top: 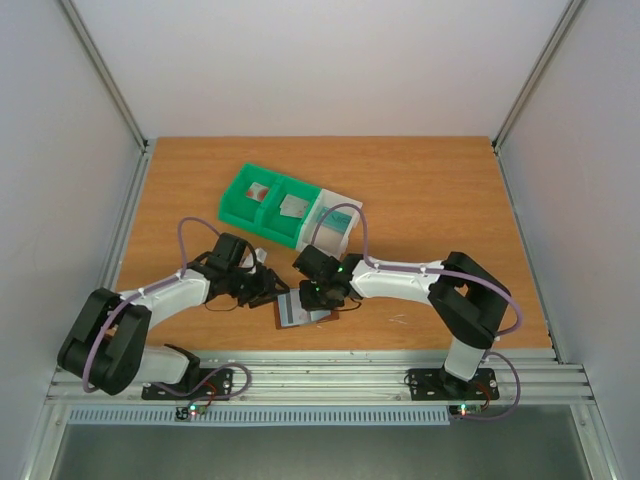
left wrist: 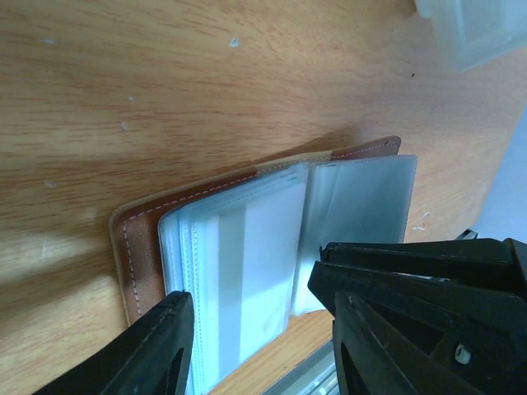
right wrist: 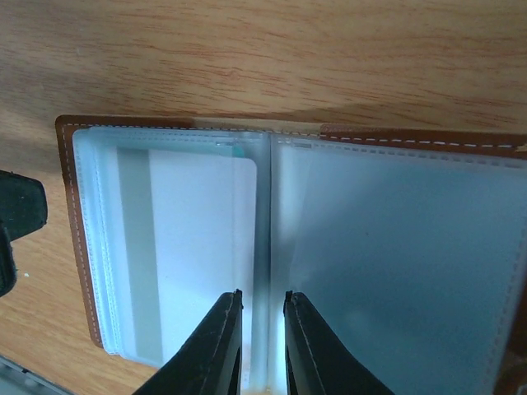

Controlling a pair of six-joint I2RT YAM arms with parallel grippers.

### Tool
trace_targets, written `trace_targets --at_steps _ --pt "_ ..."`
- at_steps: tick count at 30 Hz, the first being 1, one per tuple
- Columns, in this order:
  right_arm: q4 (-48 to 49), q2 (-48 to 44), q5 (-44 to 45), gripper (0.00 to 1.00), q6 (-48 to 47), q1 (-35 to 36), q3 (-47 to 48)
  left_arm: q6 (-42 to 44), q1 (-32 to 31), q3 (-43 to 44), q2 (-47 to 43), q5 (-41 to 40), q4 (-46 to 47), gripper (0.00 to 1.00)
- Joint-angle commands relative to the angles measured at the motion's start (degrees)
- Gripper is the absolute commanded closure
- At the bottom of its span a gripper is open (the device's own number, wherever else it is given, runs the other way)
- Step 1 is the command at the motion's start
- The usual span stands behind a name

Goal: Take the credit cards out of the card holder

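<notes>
**Top view.** One card holder (top: 303,313), lying open on the table (top: 420,190) near its front edge, between your two arms. Your left gripper (top: 271,287) was at its left side and your right gripper (top: 318,297) was over its middle. One green bin (top: 262,203) and one white bin (top: 338,222) sat side by side further back.

**Left wrist view.** The holder lay brown cover down on the wood, with its clear sleeves (left wrist: 354,197) facing up. One pale card (left wrist: 251,263) with a grey stripe sat inside a sleeve. Your left fingers (left wrist: 156,350) stood apart over the near edge of the sleeves and clamped nothing.

**Right wrist view.** The holder was spread flat, its stitched brown edge along the top. The striped card (right wrist: 189,247) was in the left-hand sleeve. Your right fingers (right wrist: 216,350) were almost together, with a strip of sleeve at the centre fold between them. You could not tell whether they pinched it.
</notes>
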Motion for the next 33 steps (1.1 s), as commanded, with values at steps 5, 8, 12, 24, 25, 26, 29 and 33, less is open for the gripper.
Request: trace_targets --at_steps 5,8,12,24,25,26,29,33 --pt "1.86 1.93 -0.81 0.86 0.54 0.48 1.09 -1.01 -0.20 -0.86 0.92 0.45 3.68 0.52" --pt "2.02 2.63 -1.29 0.87 0.70 0.46 0.92 -1.39 -0.25 -1.35 1.17 0.65 4.69 0.52" --pt "1.70 2.58 0.20 0.90 0.68 0.47 0.10 -2.10 -0.20 -1.63 1.33 0.76 5.59 0.53" --pt "5.01 1.66 0.78 0.98 3.25 0.51 -5.54 -4.35 -0.27 -1.96 -0.19 2.25 7.20 0.51" --pt "5.23 1.37 0.91 0.98 3.27 0.47 -5.74 -4.64 -0.29 -1.94 -0.48 2.17 7.19 0.51" --pt "5.28 1.07 1.08 0.98 3.23 0.47 -5.79 -4.69 -0.29 -1.95 -0.88 1.83 7.06 0.51" --pt "4.93 0.13 1.23 0.98 3.33 0.42 -5.63 -4.40 -0.29 -1.82 -1.82 0.63 6.18 0.51" --pt "5.28 -2.18 -0.35 0.96 2.78 0.47 -4.90 -3.70 -0.29 -1.93 -1.74 0.46 6.45 0.51"
